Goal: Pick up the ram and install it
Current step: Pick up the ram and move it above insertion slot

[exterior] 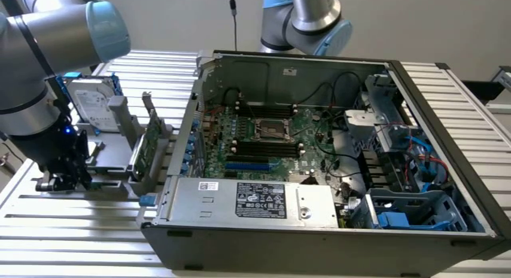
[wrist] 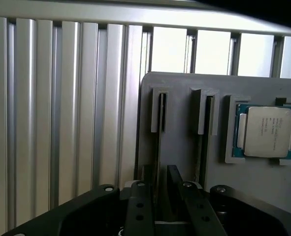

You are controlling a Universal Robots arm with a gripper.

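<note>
Down low over the grey holder (exterior: 112,155), the hand (exterior: 60,181) (wrist: 162,191) sits right above one of two narrow slots. Seen from the wrist, the ram (wrist: 158,147) stands on edge in that slot, a thin line running straight out ahead of the hand and passing under it. Whether the hand is pinching it or merely poised about it, I cannot tell. Just beside the hand's own slot lies a second slot (wrist: 205,132). Past that, a processor chip (wrist: 266,130) rests flat in a square recess. In the exterior view a hard drive (exterior: 90,104) and a green expansion card (exterior: 143,147) stand upright in the holder beyond the hand. The open computer case (exterior: 319,230) lies farther off on the slatted counter (exterior: 80,236).
</note>
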